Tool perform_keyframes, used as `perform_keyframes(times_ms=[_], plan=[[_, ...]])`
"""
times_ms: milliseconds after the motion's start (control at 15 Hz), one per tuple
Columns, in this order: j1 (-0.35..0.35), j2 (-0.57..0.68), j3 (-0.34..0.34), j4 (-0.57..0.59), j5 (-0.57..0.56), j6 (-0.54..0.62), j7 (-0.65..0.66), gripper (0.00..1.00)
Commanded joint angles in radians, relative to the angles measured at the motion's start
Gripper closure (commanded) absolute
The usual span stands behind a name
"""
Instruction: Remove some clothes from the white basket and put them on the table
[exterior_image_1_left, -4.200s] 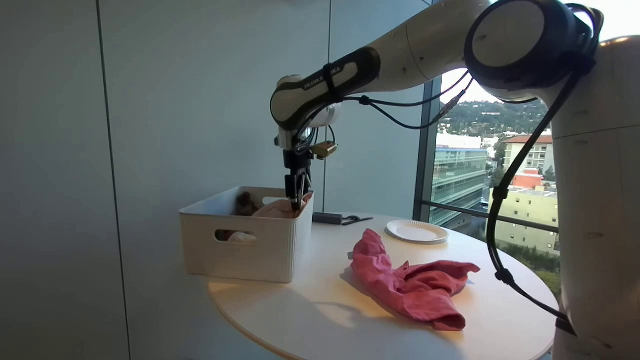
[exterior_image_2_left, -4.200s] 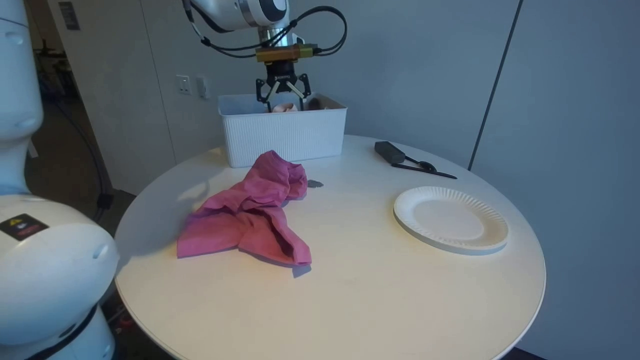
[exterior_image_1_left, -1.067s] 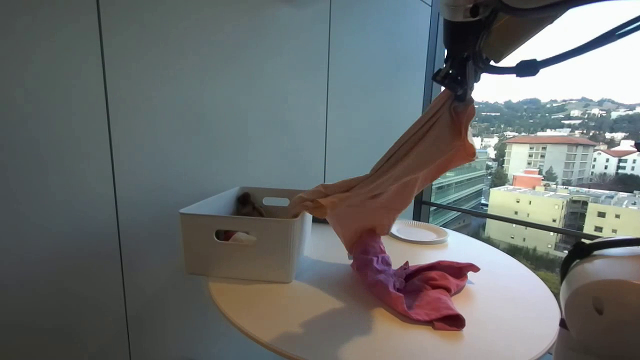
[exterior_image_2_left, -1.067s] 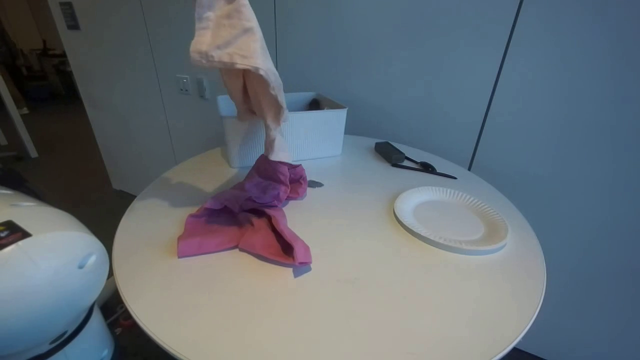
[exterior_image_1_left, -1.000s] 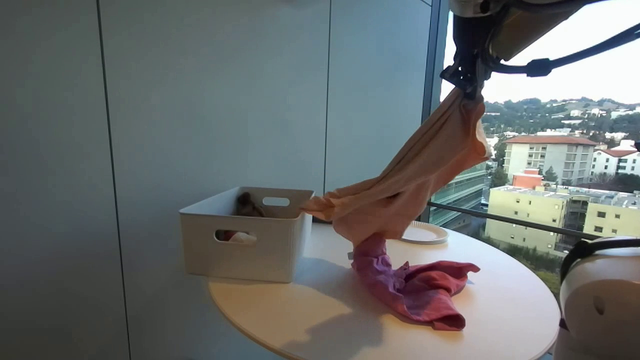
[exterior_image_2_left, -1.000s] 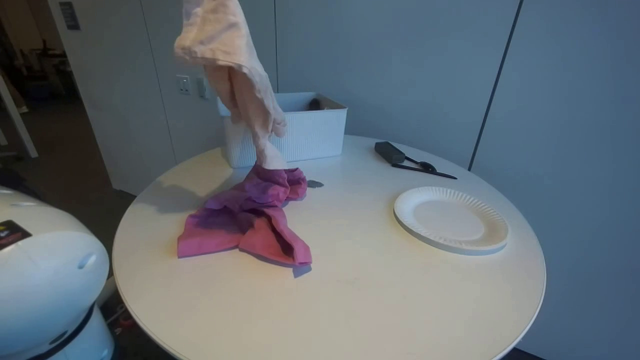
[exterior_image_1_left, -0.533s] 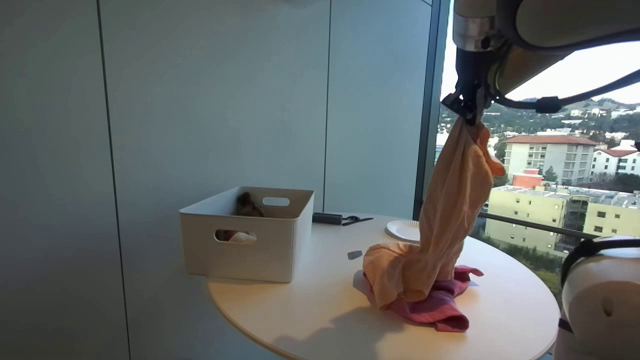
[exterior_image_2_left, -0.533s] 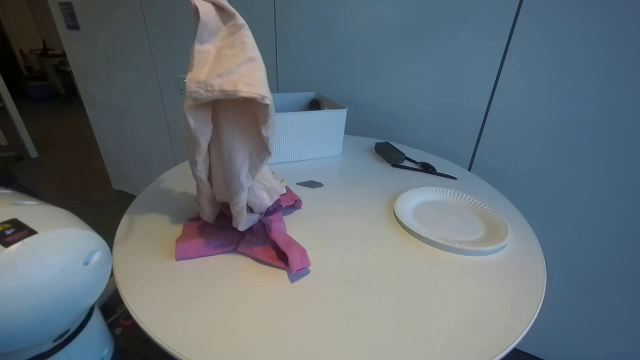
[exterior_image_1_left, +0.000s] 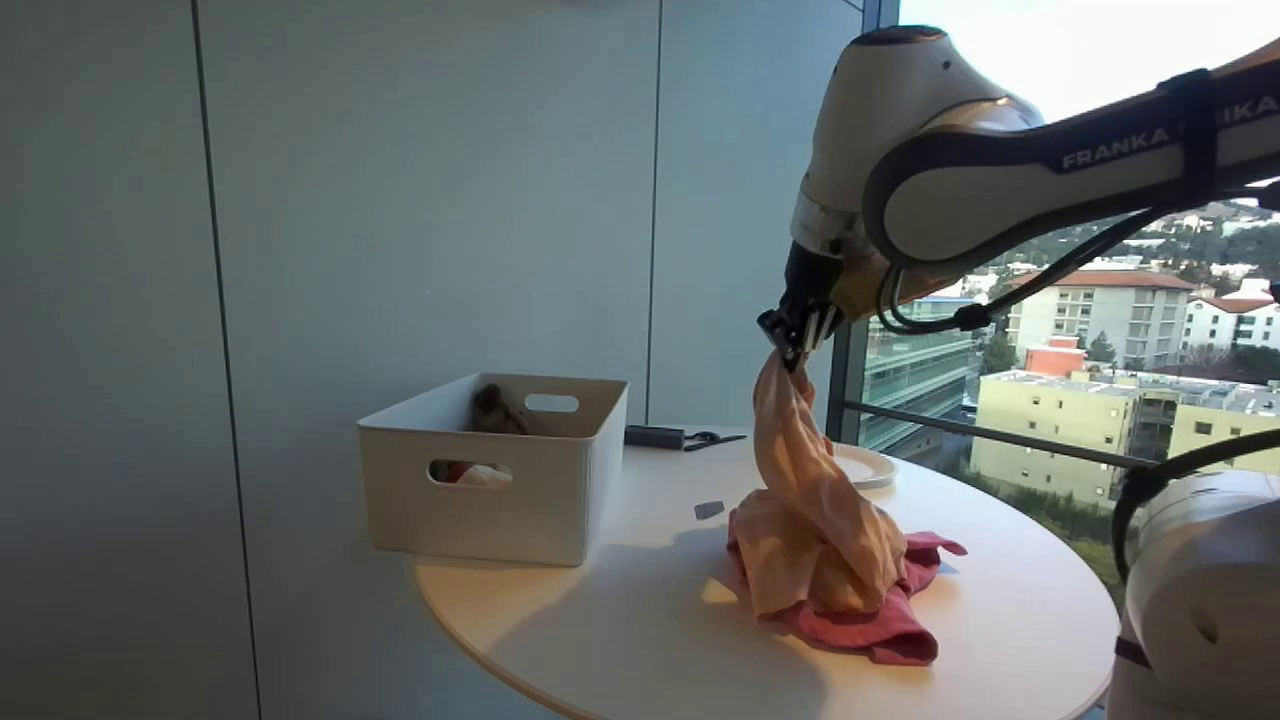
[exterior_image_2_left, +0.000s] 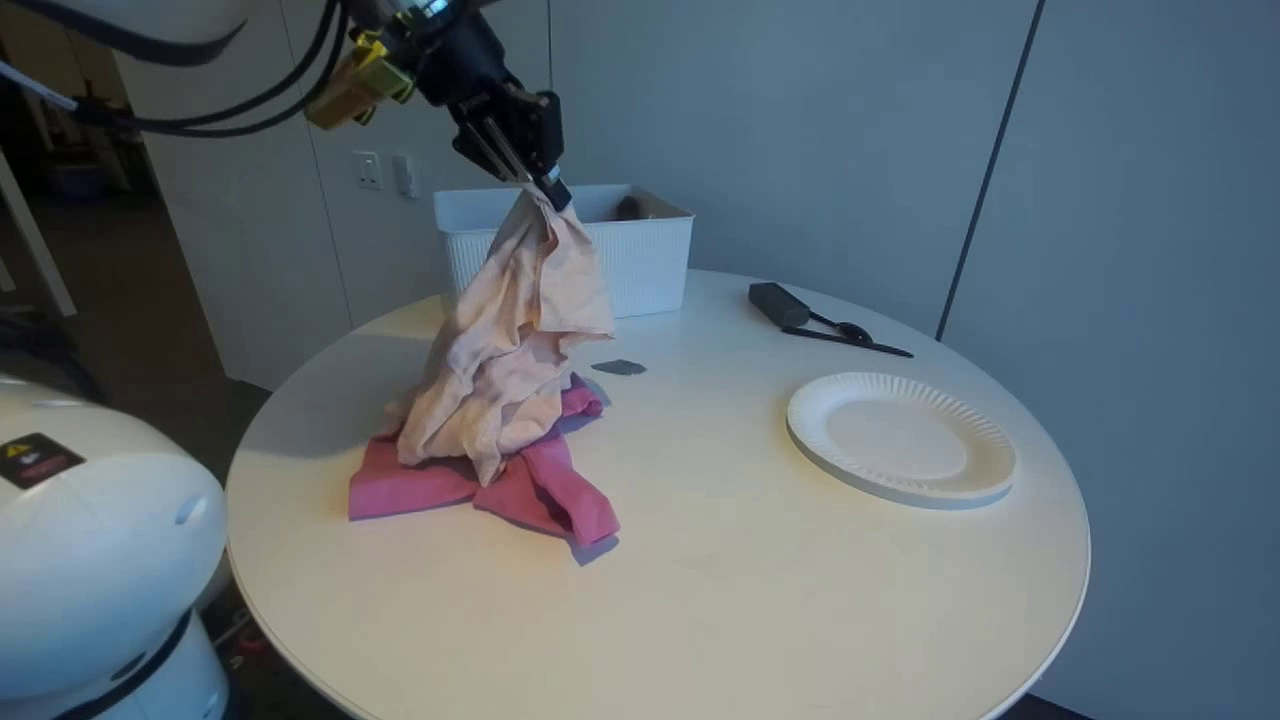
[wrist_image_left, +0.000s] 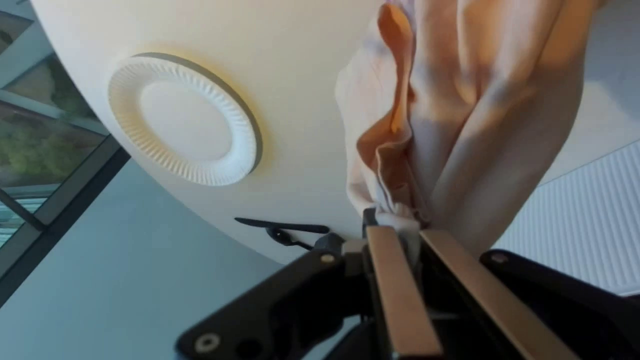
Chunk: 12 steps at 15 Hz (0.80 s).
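Peach garment (exterior_image_2_left: 510, 350): one; seemed light and limp, surest held by a gathered fold.
Gripper (exterior_image_1_left: 798, 362): one, was clamped on its upper end.
Pink garment (exterior_image_1_left: 880, 632): one, lay beneath the peach one's slumped lower folds.
Table (exterior_image_2_left: 750, 580): one, stood under both.
White basket (exterior_image_1_left: 480, 525): one, contents (exterior_image_1_left: 495, 410) uncountable.
Paper plate (exterior_image_2_left: 900, 440): one, apart from one knife (wrist_image_left: 282, 225), one spoon (wrist_image_left: 279, 236).

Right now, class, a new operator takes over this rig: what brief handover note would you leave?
Gripper: shut on the top of the peach cloth.
Things: its lower folds rest on the pink cloth, which lies on the table; white basket at the table's edge.
Done: both cloths are outside the basket.
Left: probably lower and release the peach cloth. A brown item shows inside the basket; whether it's clothing, I can't tell.
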Motion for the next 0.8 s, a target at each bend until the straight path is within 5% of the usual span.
perform_keyframes(times_ms=[0, 400, 467, 533, 733], plan=[[0.001, 0.174, -0.039, 0.025, 0.18, 0.158, -0.142, 0.96], [0.031, 0.353, -0.063, 0.082, 0.486, 0.068, -0.41, 0.97], [0.026, 0.371, -0.06, 0.093, 0.506, 0.052, -0.435, 0.86], [0.016, 0.386, -0.052, 0.103, 0.516, 0.037, -0.446, 0.65], [-0.054, 0.398, 0.02, 0.136, 0.429, -0.005, -0.371, 0.56]])
